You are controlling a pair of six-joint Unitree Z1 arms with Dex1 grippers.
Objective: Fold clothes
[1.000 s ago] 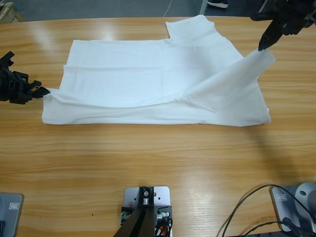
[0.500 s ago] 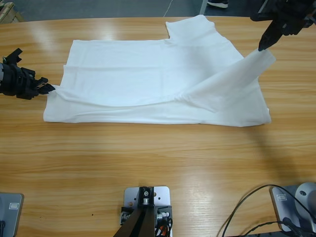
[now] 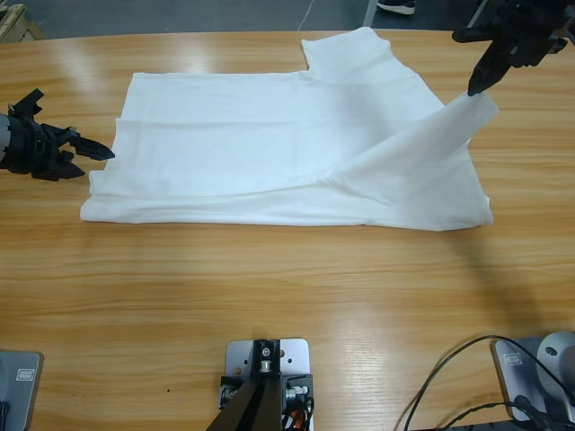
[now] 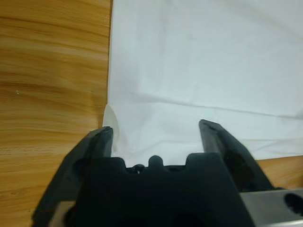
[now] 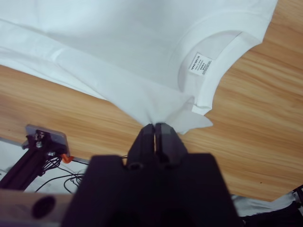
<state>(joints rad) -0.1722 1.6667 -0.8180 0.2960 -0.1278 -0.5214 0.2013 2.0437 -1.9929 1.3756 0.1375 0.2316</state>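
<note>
White T-shirt lies spread wide across the wooden table, mostly flat, with soft creases running along its near edge. One shoulder corner is lifted off the table and drawn up into a loose, tent-like flap. The right tool is clenched on the tip of that flap; from its wrist camera you can see the ribbed round collar and the small neck label. The left tool, jaws spread and gripping nothing, sits at the shirt's opposite edge, with fabric lying between its jaws.
</note>
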